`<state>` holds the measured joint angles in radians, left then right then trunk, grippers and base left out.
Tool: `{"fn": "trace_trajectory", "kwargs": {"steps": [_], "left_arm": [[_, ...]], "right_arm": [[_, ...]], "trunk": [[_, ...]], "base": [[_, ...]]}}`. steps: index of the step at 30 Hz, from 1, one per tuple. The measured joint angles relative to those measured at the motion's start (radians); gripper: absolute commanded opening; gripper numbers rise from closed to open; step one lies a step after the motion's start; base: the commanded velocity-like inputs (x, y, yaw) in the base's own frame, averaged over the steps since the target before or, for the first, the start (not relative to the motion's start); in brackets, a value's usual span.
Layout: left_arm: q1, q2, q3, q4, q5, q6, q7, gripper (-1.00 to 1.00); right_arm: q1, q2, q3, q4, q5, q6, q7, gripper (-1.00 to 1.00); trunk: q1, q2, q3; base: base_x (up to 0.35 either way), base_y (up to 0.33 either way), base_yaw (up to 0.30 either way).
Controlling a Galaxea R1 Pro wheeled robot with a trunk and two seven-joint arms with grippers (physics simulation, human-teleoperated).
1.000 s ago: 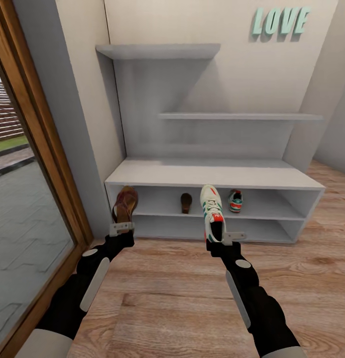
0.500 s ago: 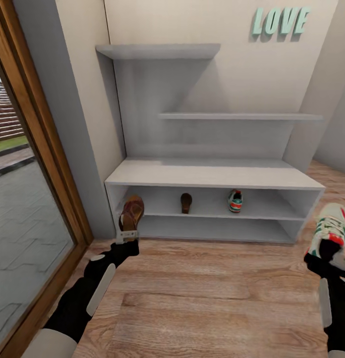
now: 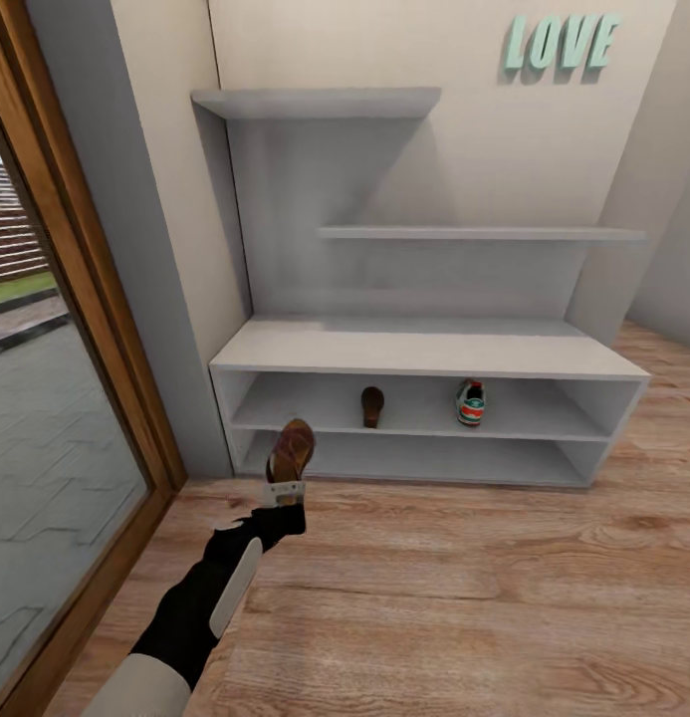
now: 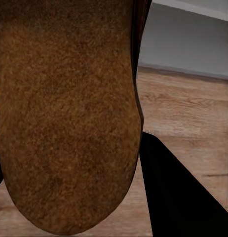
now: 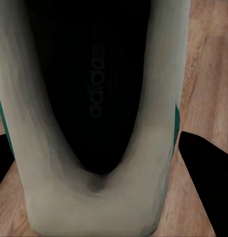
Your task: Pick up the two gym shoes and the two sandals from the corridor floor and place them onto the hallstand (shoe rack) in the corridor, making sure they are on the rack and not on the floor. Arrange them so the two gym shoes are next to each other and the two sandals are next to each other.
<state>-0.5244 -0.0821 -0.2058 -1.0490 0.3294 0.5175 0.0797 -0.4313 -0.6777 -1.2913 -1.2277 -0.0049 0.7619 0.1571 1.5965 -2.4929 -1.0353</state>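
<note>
L hand [image 3: 285, 492] gripping sandal [image 3: 291, 450] moved rightward; R hand grips gym shoe [image 5: 94, 123], swung out of head view.

Sandals — two: one held up in front of the rack [image 3: 291, 450], one on the hallstand's upper open tier [image 3: 372, 405]. Gym shoes — two: one on that same tier [image 3: 471, 401], one seen close from the right wrist [image 5: 94, 123]. Hallstand [image 3: 424, 349] — one, with two open tiers. Wall shelves above it — two.
</note>
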Motion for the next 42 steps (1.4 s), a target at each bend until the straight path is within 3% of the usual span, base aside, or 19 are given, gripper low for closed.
{"fn": "trace_trajectory", "kwargs": {"steps": [2,4,6,8,11,15,18,26,32,35,42], "left_arm": [[-0.022,-0.005,0.0,0.014,0.002,0.079,-0.001,-1.0],[-0.089,-0.016,0.0,0.057,0.003,0.185,-0.002,-1.0],[-0.132,-0.02,0.0,0.089,-0.001,0.209,-0.002,-1.0],[-0.187,-0.023,0.0,0.114,-0.004,0.227,0.0,-1.0],[-0.21,-0.024,-0.001,0.121,-0.005,0.236,0.0,-1.0],[-0.216,-0.023,-0.001,0.123,-0.006,0.238,0.001,-1.0],[-0.217,-0.023,-0.002,0.124,-0.005,0.238,0.0,-1.0],[-0.217,-0.024,-0.016,0.129,-0.004,0.236,-0.002,-1.0],[-0.217,-0.024,-0.082,0.133,0.0,0.232,-0.004,-1.0],[-0.217,-0.024,-0.092,0.133,-0.003,0.23,-0.004,-1.0],[-0.217,-0.02,-0.094,0.136,-0.006,0.163,-0.004,-1.0]], "right_arm": [[0.0,-0.021,-0.014,0.003,0.002,0.009,0.004,-1.0],[0.0,-0.03,-0.021,0.005,0.017,0.014,0.005,-1.0],[0.0,-0.031,-0.021,0.006,0.036,0.015,0.004,-1.0],[0.0,-0.032,-0.022,0.006,0.087,0.016,0.001,-1.0],[0.0,-0.032,-0.022,0.006,0.147,0.016,0.0,-1.0],[0.0,-0.032,-0.022,0.005,0.175,0.017,0.001,-1.0],[0.0,-0.032,-0.022,0.006,0.182,0.017,0.001,-1.0],[0.0,-0.032,-0.022,0.006,0.182,0.017,0.001,-1.0],[0.0,-0.032,-0.022,0.006,0.182,0.017,0.001,-1.0],[0.0,-0.032,-0.022,0.005,0.182,0.017,0.001,-1.0],[0.0,-0.032,-0.022,0.006,0.182,0.017,0.001,-1.0]], "trunk": [[0.0,0.0,0.0],[0.0,0.0,0.0],[0.0,0.0,0.0],[0.0,0.0,0.0],[0.0,0.0,0.0],[0.0,0.0,0.0],[0.004,-0.006,-0.004],[0.007,-0.008,-0.047],[0.01,-0.01,-0.08],[0.011,-0.011,-0.097],[0.015,-0.012,-0.135]], "base": [[0.0,0.0,0.0],[0.0,0.0,0.0],[0.0,0.0,0.0],[0.0,0.0,0.0],[0.0,0.0,0.0],[0.0,0.0,0.0],[0.0,0.0,0.0],[0.0,0.0,0.0],[0.0,0.0,0.0],[0.0,0.0,0.0],[0.0,0.0,0.0]]}}
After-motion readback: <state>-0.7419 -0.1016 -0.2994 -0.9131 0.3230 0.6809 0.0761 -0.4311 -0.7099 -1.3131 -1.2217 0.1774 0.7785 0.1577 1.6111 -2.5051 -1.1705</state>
